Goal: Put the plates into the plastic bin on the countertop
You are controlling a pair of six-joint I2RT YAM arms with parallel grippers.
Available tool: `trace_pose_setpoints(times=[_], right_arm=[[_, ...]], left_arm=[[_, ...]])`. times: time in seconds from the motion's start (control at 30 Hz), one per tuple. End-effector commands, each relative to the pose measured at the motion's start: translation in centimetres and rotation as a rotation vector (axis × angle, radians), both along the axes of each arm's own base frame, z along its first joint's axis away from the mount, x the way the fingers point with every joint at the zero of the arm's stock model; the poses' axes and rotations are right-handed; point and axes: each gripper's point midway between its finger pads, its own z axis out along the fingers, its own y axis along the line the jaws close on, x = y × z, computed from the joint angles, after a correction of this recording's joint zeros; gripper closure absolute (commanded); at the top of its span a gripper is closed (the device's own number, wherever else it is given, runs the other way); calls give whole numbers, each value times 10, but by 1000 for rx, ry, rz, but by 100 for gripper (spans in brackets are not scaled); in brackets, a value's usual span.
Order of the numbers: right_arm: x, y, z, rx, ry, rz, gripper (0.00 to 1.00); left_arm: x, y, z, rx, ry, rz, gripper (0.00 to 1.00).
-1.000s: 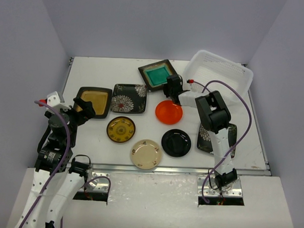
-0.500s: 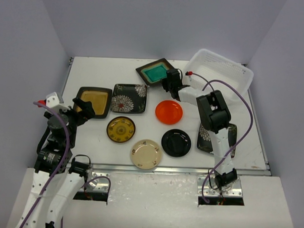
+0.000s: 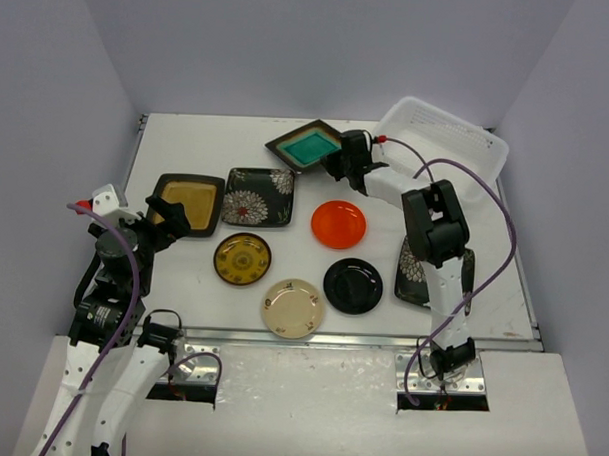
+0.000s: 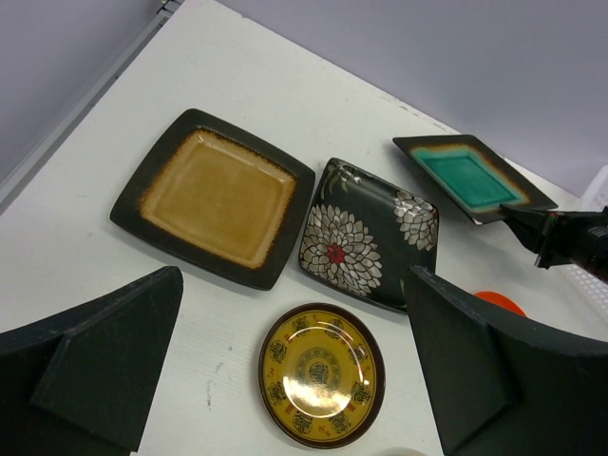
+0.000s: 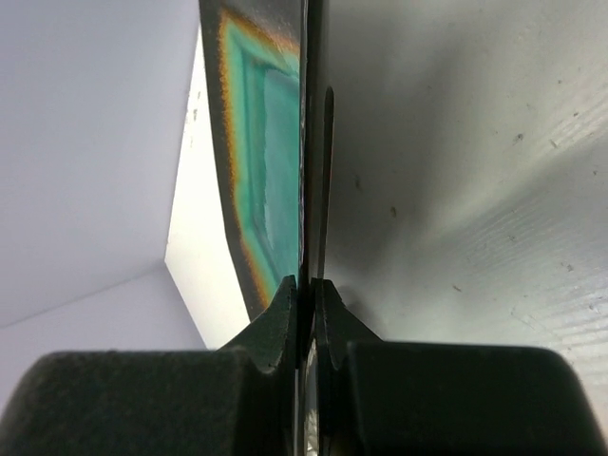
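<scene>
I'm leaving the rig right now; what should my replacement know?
Right gripper: jaws shut on the edge of the teal plate, raised just left of the plastic bin.
Left gripper: open, hovering by the mustard plate.
Done: no plate binned yet.
Left: the teal one, then seven on the countertop: mustard plate, floral plate, orange plate, patterned plate, cream plate, black plate, second floral plate, partly hidden.

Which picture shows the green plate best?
The top view: almost the whole green plate shows, with the right gripper pinching its corner. The left wrist view shows it whole and larger, but slanted. The right wrist view shows only part of it, close up and steeply slanted.
</scene>
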Motion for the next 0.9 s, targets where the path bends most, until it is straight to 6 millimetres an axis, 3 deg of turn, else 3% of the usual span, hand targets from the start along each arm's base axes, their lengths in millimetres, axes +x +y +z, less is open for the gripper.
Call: trace_pose_setpoints(times=[0.0,0.23,0.4,0.6,0.77,0.87], right_arm=[[22,-11,233,210,-503,7,100],[12,-35,271,246,-594,31,100],[10,-88,276,194,-605,-36,100],[-1,-173,266,18,-555,-64,100],[-12,-232,233,-93,-417,-87,100],[-20,-250,219,-141,-391,-114,100]], left_arm=[[3,-2,9,-2,-44,-8,0],[4,-3,8,-2,-39,-12,0],[3,-2,8,-1,-36,-9,0],[4,-5,8,-3,-36,-24,0],[7,-8,6,-1,-28,-39,0],[9,-10,5,-2,-22,-49,0]])
